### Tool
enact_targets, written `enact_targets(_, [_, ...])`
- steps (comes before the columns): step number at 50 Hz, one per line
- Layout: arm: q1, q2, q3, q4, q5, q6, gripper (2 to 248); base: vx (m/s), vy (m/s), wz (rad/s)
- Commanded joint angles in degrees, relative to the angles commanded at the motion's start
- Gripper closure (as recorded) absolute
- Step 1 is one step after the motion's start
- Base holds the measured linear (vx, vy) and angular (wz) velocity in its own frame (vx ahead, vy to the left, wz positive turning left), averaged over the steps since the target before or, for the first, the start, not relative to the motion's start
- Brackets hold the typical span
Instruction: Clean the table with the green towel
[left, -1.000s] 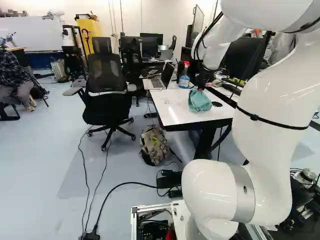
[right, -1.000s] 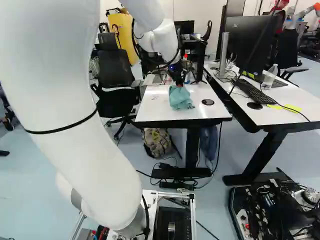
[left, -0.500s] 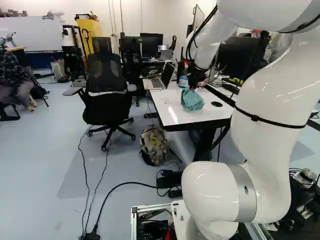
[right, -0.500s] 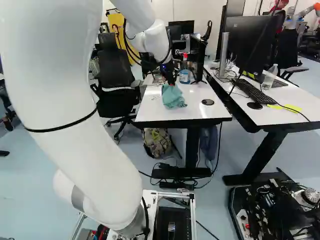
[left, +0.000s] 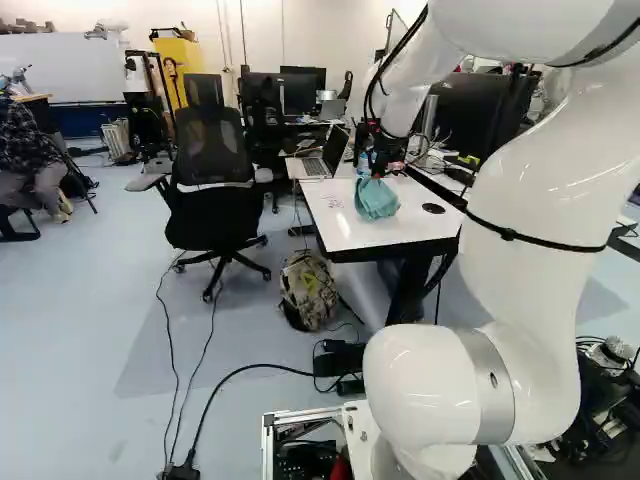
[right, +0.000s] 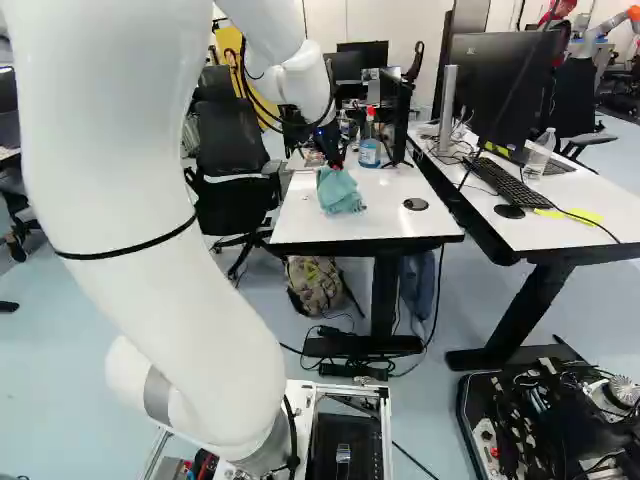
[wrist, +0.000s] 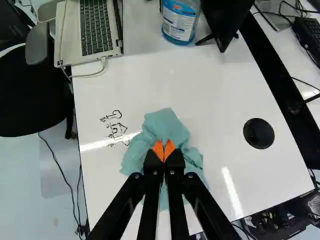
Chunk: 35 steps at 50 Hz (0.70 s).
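Gripper (wrist: 164, 147) fingers, nearly together, pinch green towel (right: 340, 194), upper middle, right base view. Likely light, limp: grip gathered centre.

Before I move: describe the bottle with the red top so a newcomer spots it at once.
Start at the white table with the green towel on it. Beyond the towel, between the open laptop and the black monitor, stands the blue-filled bottle. The clear bottle on the neighbouring desk has neither blue liquid nor red top.
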Motion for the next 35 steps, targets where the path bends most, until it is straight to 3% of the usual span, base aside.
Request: enact_targets(35, [0.0, -4.84, -0.36, 0.0, 0.0, 0.0, 229, 0.0, 0.0, 0.0])
